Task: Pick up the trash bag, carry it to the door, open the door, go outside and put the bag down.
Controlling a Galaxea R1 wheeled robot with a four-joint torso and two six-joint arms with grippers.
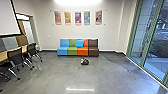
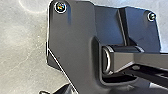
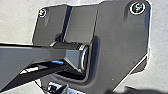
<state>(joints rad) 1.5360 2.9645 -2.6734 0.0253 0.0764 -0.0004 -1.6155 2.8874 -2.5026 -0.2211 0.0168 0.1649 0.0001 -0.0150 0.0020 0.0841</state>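
1. Looking across a wide, polished grey floor (image 1: 50,75); judging the task to be sitting at the approach, pickup not yet done.
2. Seeing a tall, green-framed glass wall (image 1: 141,37) running along the right, pale paving (image 1: 156,63) showing beyond. Not making out the door itself.
3. Seeing a low, armless sofa in blue, green, orange and brown blocks (image 1: 73,51) standing ahead, a bright blue square cushion (image 1: 79,43) leaning on its back.
4. Spotting a small, dark, rumpled bundle with pale patches (image 1: 84,61) sitting on the floor in front of the sofa, near its orange section, well apart from the glass wall. Taking it for the trash bag.
5. Expecting soft, floppy handling, thin film slipping and bunching under pressure. Guessing light from the small, slumped bulk, but not ruling out hard contents. Worrying about tearing when pinching a single layer.
6. Not being able to tell the state of the left gripper or the right gripper, apart or together; not guessing. Not clamping the bag, going by its place on the floor.
7. Favouring the gathered neck or knot for the hold, coming from above, catching several folds at once, letting the weight hang. Not making out any neck from here; needing a closer look.
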